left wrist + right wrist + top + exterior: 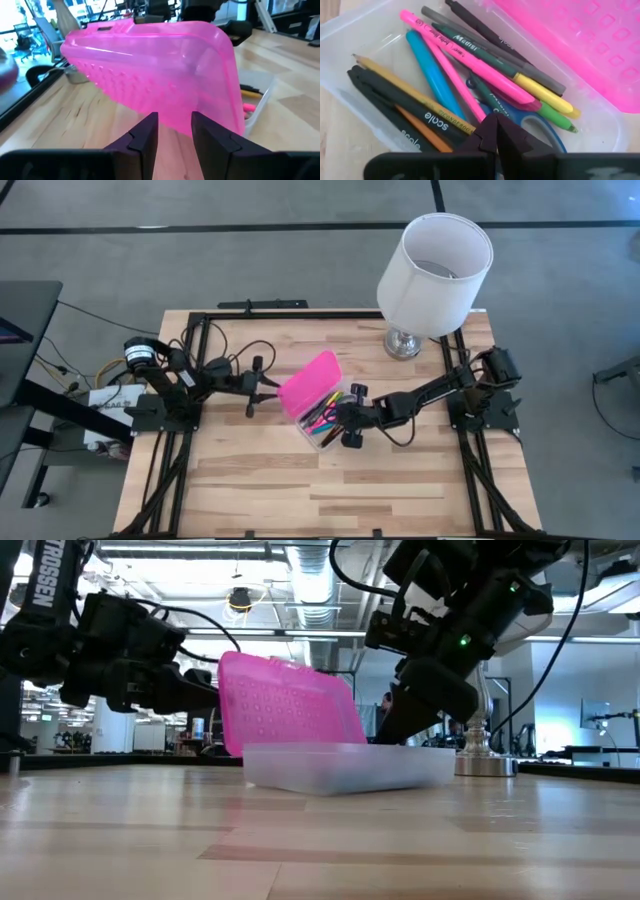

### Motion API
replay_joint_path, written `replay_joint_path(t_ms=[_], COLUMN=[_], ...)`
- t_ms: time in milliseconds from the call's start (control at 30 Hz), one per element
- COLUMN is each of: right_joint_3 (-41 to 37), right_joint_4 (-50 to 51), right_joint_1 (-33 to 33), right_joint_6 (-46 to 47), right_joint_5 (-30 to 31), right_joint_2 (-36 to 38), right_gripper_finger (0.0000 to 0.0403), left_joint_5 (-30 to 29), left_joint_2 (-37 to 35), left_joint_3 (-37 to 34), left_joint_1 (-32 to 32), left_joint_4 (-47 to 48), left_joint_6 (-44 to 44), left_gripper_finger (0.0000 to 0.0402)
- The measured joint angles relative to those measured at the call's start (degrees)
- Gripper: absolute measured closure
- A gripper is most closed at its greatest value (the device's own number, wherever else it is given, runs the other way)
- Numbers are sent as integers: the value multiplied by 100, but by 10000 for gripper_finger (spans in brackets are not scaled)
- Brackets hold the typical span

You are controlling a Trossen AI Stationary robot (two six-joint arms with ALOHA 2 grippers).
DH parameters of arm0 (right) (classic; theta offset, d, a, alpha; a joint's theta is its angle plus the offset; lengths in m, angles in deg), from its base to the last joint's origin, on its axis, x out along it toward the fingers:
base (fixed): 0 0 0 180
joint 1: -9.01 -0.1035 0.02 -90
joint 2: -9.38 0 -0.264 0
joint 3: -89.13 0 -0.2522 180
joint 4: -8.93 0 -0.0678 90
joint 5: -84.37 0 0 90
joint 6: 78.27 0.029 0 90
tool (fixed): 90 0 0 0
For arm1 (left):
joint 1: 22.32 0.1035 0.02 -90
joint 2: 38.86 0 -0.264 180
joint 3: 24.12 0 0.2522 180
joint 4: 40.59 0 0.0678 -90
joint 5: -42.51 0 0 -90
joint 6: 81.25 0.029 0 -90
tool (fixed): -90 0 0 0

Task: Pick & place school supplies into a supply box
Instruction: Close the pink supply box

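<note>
Box [322,430] is sitting mid-table, pink lid [309,383] standing raised. Left gripper [262,390] is hovering just behind the lid, fingers [145,136] parted, gripping nothing. Right gripper [496,145] is reaching into the box above the pens [470,65] and scissors [540,127], fingers pressed together.

In the low view "TROSSEN" runs in white letters down a dark arm [45,575] at the picture's upper left, while in the right wrist view "scale" stands in white on three black pens [415,120] in the box, and the print on the pink highlighter [465,62] is too small to make out.
</note>
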Motion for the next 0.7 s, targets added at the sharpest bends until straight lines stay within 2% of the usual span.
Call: replay_joint_path(t_ms=[200, 700], right_joint_3=[0, -162], right_joint_4=[-8, -278], right_joint_1=[45, 73], right_joint_6=[-3, -92], right_joint_5=[0, 28], right_joint_2=[0, 2], right_gripper_finger=[400, 400], left_joint_5=[-2, 0], left_joint_2=[0, 0], left_joint_3=[51, 579], left_joint_1=[-226, -985], left_joint_4=[-235, -87], left_joint_6=[-75, -183], left_gripper_finger=[288, 288])
